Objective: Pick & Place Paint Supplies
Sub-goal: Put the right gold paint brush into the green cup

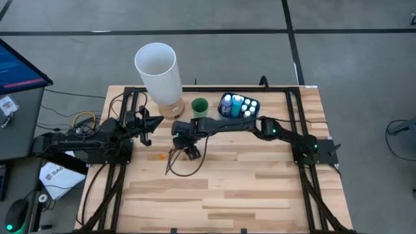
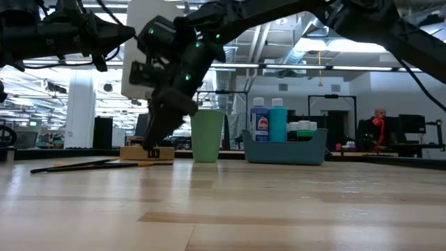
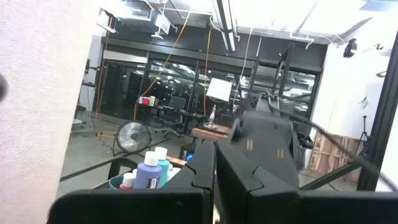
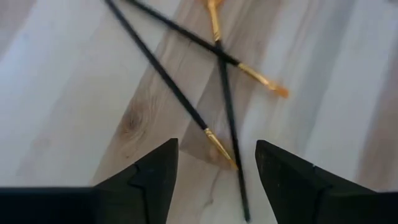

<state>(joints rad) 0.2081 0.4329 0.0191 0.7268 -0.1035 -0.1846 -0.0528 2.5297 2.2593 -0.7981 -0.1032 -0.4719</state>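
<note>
Grey floor (image 1: 214,16) around light wooden desk (image 1: 214,195), dark seam lines crossing it. Blue screen (image 1: 16,65) at left edge. Beyond desk: open hall, ceiling strip lights (image 2: 327,67), white column (image 2: 80,111), dark glazed wall (image 3: 155,84), floor fan (image 3: 132,135), seated person (image 2: 378,125) far right.

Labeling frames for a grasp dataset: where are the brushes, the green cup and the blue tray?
brushes (image 4: 180,93), right wrist view, on a dark handle.
green cup (image 1: 199,105), high view, on its rim.
blue tray (image 2: 284,152), low view, on its front wall.
</note>
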